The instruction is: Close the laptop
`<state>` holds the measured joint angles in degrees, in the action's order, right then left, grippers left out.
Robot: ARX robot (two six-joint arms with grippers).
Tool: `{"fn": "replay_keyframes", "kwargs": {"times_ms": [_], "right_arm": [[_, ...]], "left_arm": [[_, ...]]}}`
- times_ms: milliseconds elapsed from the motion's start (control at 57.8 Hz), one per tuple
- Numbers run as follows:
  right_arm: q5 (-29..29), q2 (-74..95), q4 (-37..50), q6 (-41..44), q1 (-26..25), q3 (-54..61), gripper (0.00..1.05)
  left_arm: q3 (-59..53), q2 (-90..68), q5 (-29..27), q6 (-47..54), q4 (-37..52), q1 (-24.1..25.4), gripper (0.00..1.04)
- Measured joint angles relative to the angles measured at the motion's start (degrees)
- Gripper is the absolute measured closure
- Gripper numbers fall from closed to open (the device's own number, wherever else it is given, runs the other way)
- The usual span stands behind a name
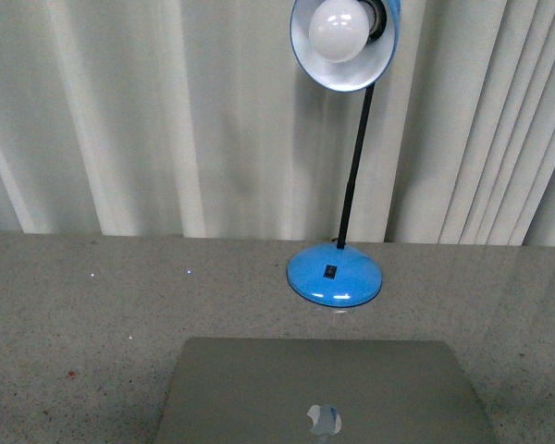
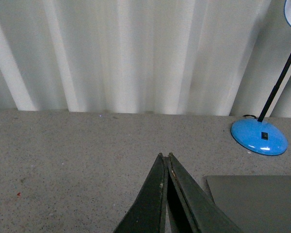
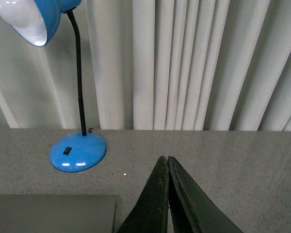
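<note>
Near the front edge of our speckled tabletop [image 1: 92,314], the laptop [image 1: 324,393] lies closed, logo up; behind it stands a blue desk lamp [image 1: 336,276]. Our left tool [image 2: 164,156] and right tool [image 3: 164,158] are both clenched, grasping nothing

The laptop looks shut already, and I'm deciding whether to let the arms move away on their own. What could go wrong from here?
1. The lamp stands close behind the laptop, its shade hanging above the lid's far edge; a rising arm might knock it over.
2. Both grippers, left and right, sit shut, held back from the laptop's corners; a careless sideways move could scrape the lid.
</note>
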<state>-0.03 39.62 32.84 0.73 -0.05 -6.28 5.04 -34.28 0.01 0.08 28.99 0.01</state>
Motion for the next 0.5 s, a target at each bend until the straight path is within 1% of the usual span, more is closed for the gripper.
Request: {"fn": "replay_keyframes", "kwargs": {"times_ms": [363,449,501], "right_arm": [[0.0,-9.9,-6.3,0.0,0.0,3.5,1.02],[0.0,-12.2,-8.2,-0.1,0.0,4.1,1.02],[0.0,-12.7,-6.7,-0.1,0.0,5.3,1.02]], "left_arm": [[-2.8,9.1,0.0,-0.1,-6.3,0.0,1.01],[-3.5,10.2,0.0,-0.2,-5.4,0.0,1.01],[-3.5,11.4,0.0,-0.2,-6.1,0.0,1.01]]}}
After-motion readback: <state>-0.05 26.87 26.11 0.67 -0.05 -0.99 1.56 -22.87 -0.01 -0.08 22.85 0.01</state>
